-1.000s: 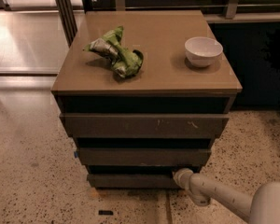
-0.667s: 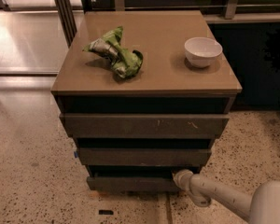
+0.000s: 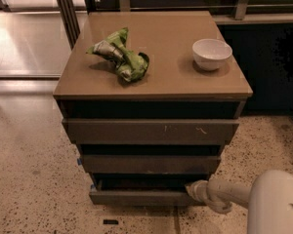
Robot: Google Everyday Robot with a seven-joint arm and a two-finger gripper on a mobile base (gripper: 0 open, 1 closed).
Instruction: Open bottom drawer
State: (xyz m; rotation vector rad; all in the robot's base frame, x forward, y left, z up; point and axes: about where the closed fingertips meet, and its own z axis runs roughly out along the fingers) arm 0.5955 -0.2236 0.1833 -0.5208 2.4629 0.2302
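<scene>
Bottom drawer (image 3: 136, 197): lowest in the desk (image 3: 171, 38), front running left to right, slightly proud. Gripper (image 3: 193, 189) sits at its right end, at the top edge. Whether the gripper is gripping cannot be told.

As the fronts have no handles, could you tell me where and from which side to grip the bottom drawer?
Probably the top edge of the bottom drawer front, reached from the front and above: the front is flat and handleless, but a dark gap sits over that lip. The gripper is at its right end.
</scene>
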